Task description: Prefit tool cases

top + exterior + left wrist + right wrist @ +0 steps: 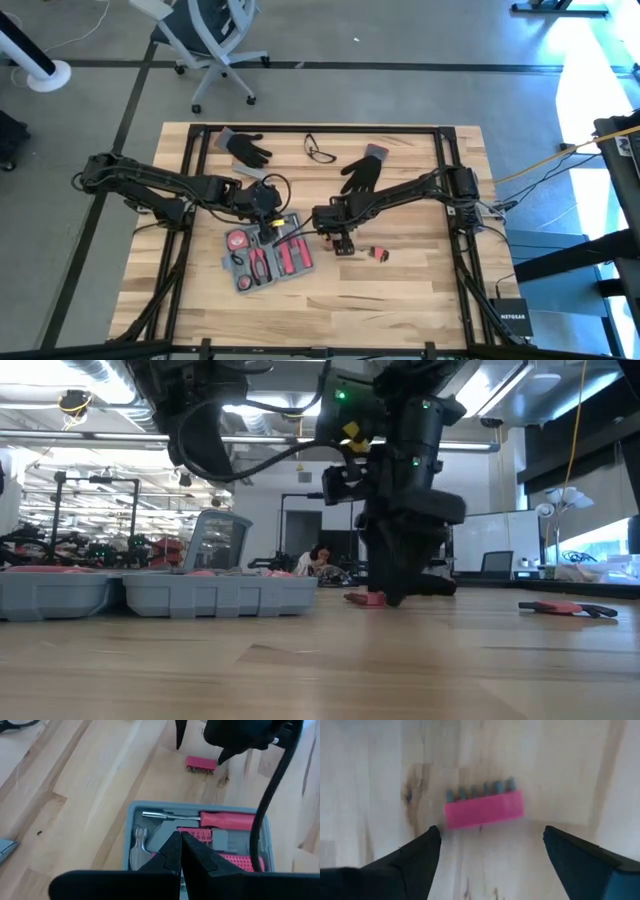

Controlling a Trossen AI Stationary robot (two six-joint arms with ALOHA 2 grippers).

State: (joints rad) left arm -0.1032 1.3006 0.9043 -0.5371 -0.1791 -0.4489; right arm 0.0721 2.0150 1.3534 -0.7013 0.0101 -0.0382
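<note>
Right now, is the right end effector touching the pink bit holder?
Apart. The right wrist view shows the pink plastic bit holder lying on wood beyond the open fingers.

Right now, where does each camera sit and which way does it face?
High: overhead, straight down on the table, both arms, tool case.
Low: table height, level across; case, an arm above.
Left wrist: over the case, shut left pincer.
Right wrist: down between the open right pincer onto the pink bit holder, also in left wrist view.

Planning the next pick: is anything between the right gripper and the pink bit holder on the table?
Nothing visible. The right gripper is open, its fingers apart on either side of the pink bit holder, which lies alone on bare wood.
</note>
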